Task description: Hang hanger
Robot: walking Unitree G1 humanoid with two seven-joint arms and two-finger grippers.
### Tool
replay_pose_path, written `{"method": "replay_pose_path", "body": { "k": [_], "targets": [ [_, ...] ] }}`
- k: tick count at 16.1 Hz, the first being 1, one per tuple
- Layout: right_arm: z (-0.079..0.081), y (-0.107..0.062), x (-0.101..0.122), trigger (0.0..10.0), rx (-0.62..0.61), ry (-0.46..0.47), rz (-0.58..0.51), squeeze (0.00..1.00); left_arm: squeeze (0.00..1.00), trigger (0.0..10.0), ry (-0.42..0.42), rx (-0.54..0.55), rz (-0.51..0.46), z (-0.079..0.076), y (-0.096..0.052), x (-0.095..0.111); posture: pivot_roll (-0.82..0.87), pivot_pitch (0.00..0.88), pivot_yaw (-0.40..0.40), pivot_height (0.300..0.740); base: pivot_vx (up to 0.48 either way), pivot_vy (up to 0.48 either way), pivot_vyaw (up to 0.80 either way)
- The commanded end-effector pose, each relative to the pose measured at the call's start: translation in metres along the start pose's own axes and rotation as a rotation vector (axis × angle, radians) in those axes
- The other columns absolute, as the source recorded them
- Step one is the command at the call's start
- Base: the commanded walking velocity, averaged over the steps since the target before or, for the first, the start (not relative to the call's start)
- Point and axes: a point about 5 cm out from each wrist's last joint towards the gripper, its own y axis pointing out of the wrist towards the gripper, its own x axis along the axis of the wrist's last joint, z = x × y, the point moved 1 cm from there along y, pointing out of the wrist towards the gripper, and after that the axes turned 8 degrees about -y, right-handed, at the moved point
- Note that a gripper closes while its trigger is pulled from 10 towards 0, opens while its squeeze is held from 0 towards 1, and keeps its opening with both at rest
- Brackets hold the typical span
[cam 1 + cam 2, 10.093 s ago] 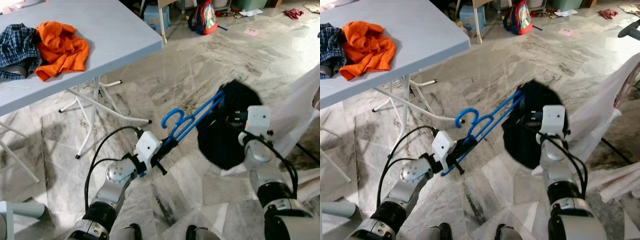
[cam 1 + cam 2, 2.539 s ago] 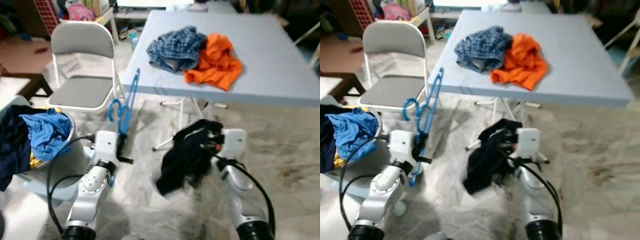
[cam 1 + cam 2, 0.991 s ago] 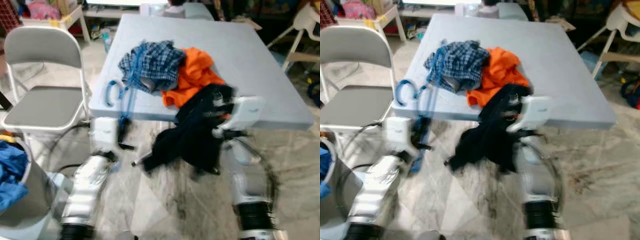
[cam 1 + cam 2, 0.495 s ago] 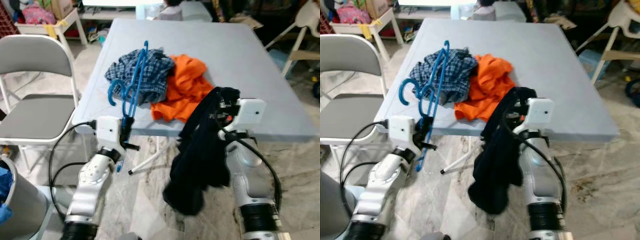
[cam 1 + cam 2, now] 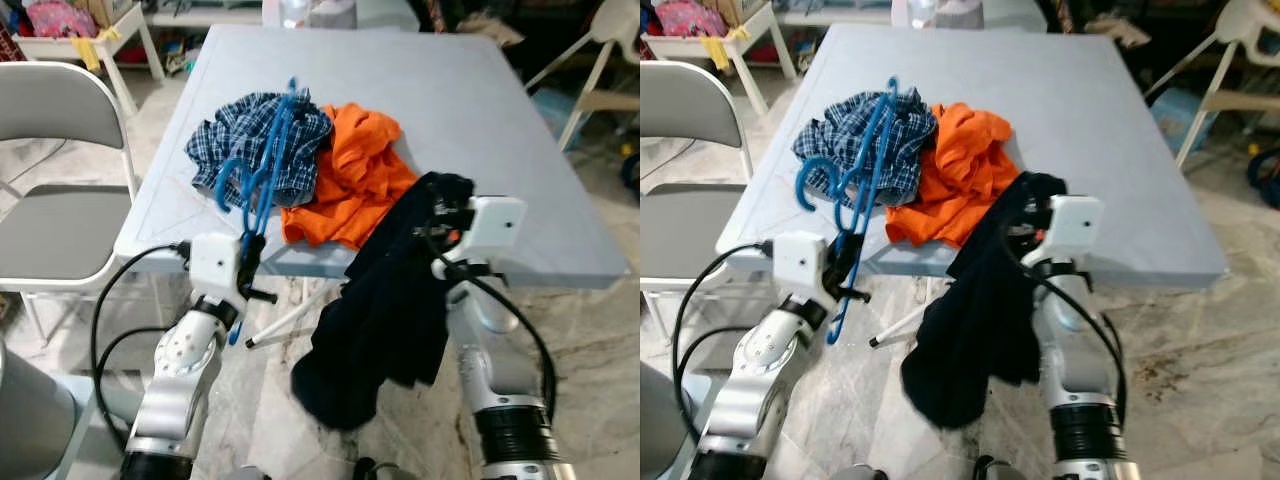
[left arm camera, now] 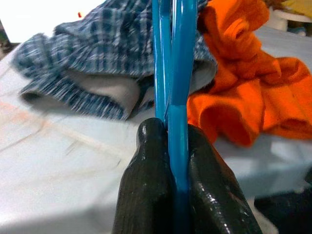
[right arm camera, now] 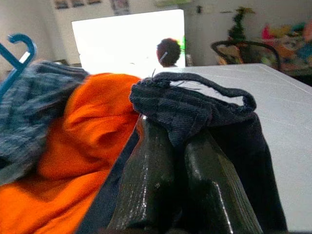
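Two silver arms with black joints, looping black cables, white wrist boxes and glossy black fingers (image 6: 146, 195).

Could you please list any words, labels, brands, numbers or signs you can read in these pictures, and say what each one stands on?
No readable text in any view.
Blue hangers, held in the left gripper: no marking visible.
Dark garment, held in the right gripper: no label visible.
Plaid shirt and orange garment on the table: no print or tag visible.
Folding chair: plain.
Background clutter: too small and blurred to read.
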Motion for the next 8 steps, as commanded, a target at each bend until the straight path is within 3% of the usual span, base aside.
{"method": "replay_pose_path", "body": {
  "k": [1, 8],
  "targets": [
    [0.001, 0.003, 0.005, 10.0, 0.007, 0.002, -0.024, 0.0, 0.0, 10.0, 0.013, 0.01, -0.005, 0.001, -0.003, 0.002, 0.21, 0.17, -0.016, 0.74, 0.0, 0.0, 0.0],
    [0.001, 0.001, -0.005, 10.0, 0.012, 0.032, 0.021, 0.0, 0.0, 10.0, 0.022, 0.025, 0.028, 0.002, -0.014, -0.007, 0.23, 0.186, -0.026, 0.74, 0.0, 0.0, 0.0]
  ]
}}
